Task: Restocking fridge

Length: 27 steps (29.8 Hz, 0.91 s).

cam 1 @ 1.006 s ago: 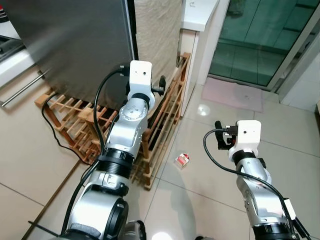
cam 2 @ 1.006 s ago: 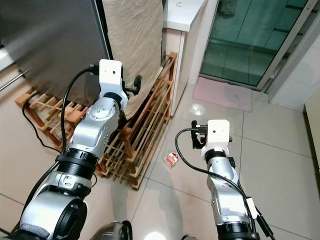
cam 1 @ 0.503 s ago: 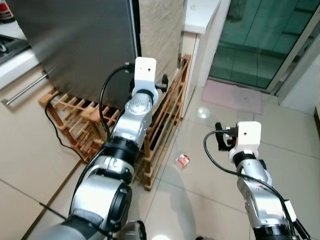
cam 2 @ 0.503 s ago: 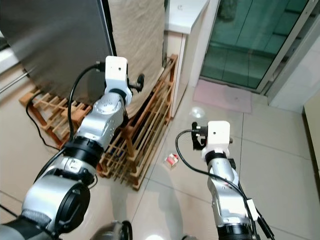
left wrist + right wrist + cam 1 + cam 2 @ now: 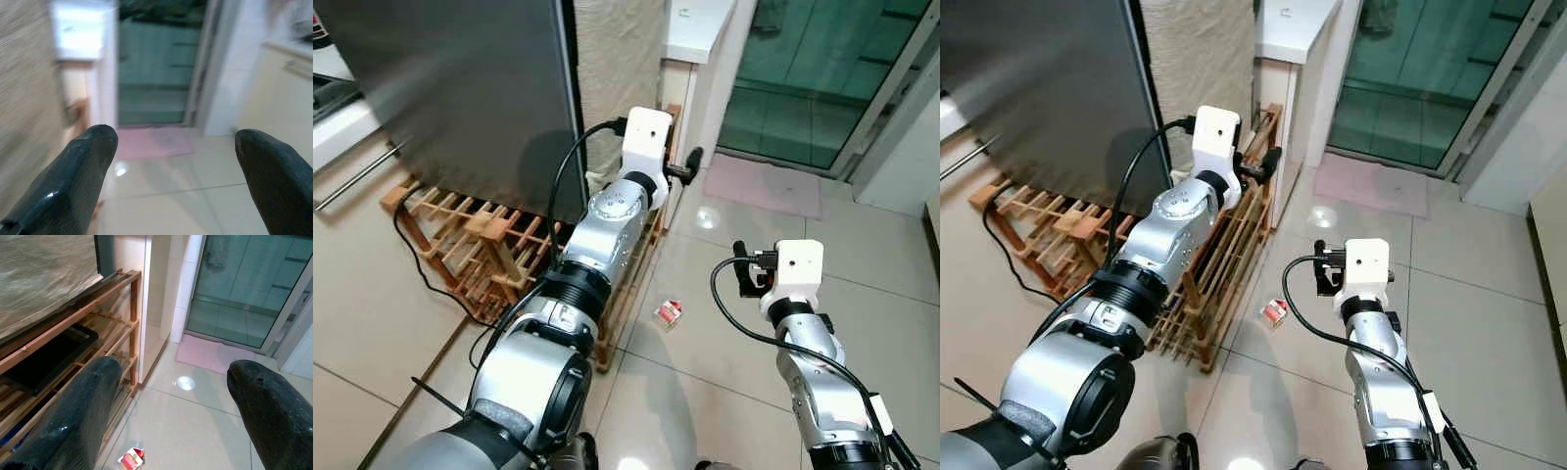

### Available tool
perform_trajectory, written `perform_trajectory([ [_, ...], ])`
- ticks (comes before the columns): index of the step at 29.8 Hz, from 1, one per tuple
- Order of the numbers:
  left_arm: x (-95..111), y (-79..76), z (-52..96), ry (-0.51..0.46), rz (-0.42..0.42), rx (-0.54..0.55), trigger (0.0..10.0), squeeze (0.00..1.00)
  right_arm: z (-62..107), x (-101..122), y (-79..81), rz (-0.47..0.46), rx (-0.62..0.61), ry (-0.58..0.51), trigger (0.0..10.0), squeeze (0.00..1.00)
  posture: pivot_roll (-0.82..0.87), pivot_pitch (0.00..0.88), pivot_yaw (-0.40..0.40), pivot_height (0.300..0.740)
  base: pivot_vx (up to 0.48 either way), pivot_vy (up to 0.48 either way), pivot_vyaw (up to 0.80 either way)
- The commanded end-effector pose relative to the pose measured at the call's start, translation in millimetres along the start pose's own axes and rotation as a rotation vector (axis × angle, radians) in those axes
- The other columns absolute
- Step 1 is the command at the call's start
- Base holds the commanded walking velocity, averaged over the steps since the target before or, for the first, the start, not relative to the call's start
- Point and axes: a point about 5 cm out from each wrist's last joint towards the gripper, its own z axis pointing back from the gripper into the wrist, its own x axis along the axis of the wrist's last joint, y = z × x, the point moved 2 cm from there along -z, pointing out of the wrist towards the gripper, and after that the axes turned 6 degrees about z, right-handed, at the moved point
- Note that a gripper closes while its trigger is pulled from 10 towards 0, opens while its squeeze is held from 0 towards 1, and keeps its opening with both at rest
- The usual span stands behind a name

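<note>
Left eye view: small carton point(image 5: 669, 312) lies on floor tiles point(image 5: 724, 343).

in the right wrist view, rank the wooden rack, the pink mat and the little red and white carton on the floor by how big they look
1. Wooden rack, largest, though it sits nearest the camera.
2. Pink mat, mid-sized and farther off by the glass door.
3. Red and white carton, smallest by far, lying on the tiles.
</note>
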Motion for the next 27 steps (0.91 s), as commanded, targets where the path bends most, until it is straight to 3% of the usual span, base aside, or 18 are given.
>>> perform_trajectory([
  [1, 8.7, -46.3, -8.2, -0.050, 0.036, -0.133, 10.0, 0.00, 0.6, 1.8, -2.1, 0.002, -0.011, -0.008, 10.0, 0.00, 0.03, 0.063, 0.033, 0.740, 0.000, 0.000, 0.00],
  [6, 8.1, -36.4, 1.0, -0.074, -0.024, -0.135, 10.0, 0.00, 0.2, 4.8, -1.8, -0.011, -0.016, -0.019, 10.0, 0.00, 0.03, 0.065, 0.034, 0.740, 0.000, 0.000, 0.00],
  [8, 5.3, -14.8, 16.7, -0.108, -0.059, -0.098, 10.0, 0.00, 1.8, 8.6, -4.3, -0.019, -0.027, -0.036, 10.0, 0.00, 0.03, 0.065, 0.035, 0.740, 0.000, 0.000, 0.00],
  [9, 5.3, -14.8, 16.7, -0.108, -0.059, -0.098, 10.0, 0.00, 1.8, 8.6, -4.3, -0.019, -0.027, -0.036, 10.0, 0.00, 0.03, 0.065, 0.035, 0.740, 0.000, 0.000, 0.00],
  [11, 1.2, 4.4, 30.1, -0.119, -0.063, -0.061, 10.0, 0.00, 3.1, 10.4, -5.3, -0.024, -0.030, -0.048, 10.0, 0.00, 0.04, 0.061, 0.034, 0.740, 0.000, 0.000, 0.00],
  [12, 1.2, 4.4, 30.1, -0.119, -0.063, -0.061, 10.0, 0.00, 3.1, 10.4, -5.3, -0.024, -0.030, -0.048, 10.0, 0.00, 0.04, 0.061, 0.034, 0.740, 0.000, 0.000, 0.00],
  [15, -21.2, 56.0, 59.1, -0.070, -0.132, 0.114, 10.0, 0.00, 3.5, 8.9, -4.9, -0.037, -0.024, -0.051, 10.0, 0.00, 0.06, 0.052, 0.033, 0.740, 0.000, 0.000, 0.00],
  [16, -21.2, 56.0, 59.1, -0.070, -0.132, 0.114, 10.0, 0.00, 3.5, 8.9, -4.9, -0.037, -0.024, -0.051, 10.0, 0.00, 0.06, 0.052, 0.033, 0.740, 0.000, 0.000, 0.00],
  [17, -27.9, 67.6, 67.4, -0.047, -0.161, 0.162, 10.0, 0.00, 3.2, 8.6, -4.8, -0.040, -0.023, -0.052, 10.0, 0.00, 0.07, 0.046, 0.032, 0.740, 0.000, 0.000, 0.00],
  [18, -46.2, 84.6, 85.7, 0.007, -0.188, 0.234, 10.0, 0.00, 1.7, 9.0, -5.4, -0.045, -0.024, -0.058, 10.0, 0.00, 0.07, 0.037, 0.031, 0.740, 0.000, 0.000, 0.00],
  [20, -53.1, 88.6, 92.3, 0.028, -0.206, 0.253, 10.0, 0.00, 1.0, 9.3, -5.5, -0.046, -0.024, -0.059, 10.0, 0.00, 0.07, 0.037, 0.031, 0.740, 0.000, 0.000, 0.00],
  [21, -64.1, 89.3, 102.8, 0.053, -0.187, 0.270, 10.0, 0.00, 0.4, 9.7, -5.3, -0.050, -0.024, -0.060, 10.0, 0.00, 0.07, 0.036, 0.032, 0.740, 0.000, 0.000, 0.00],
  [23, -68.9, 88.0, 106.8, 0.063, -0.158, 0.282, 10.0, 0.00, 0.1, 9.7, -5.5, -0.053, -0.024, -0.061, 10.0, 0.01, 0.08, 0.032, 0.033, 0.740, 0.000, 0.000, 0.00],
  [27, -74.8, 70.6, 110.3, 0.055, -0.124, 0.287, 10.0, 0.00, -1.2, 7.7, -5.3, -0.062, -0.020, -0.052, 10.0, 0.03, 0.08, 0.026, 0.025, 0.740, 0.000, 0.000, 0.67],
])
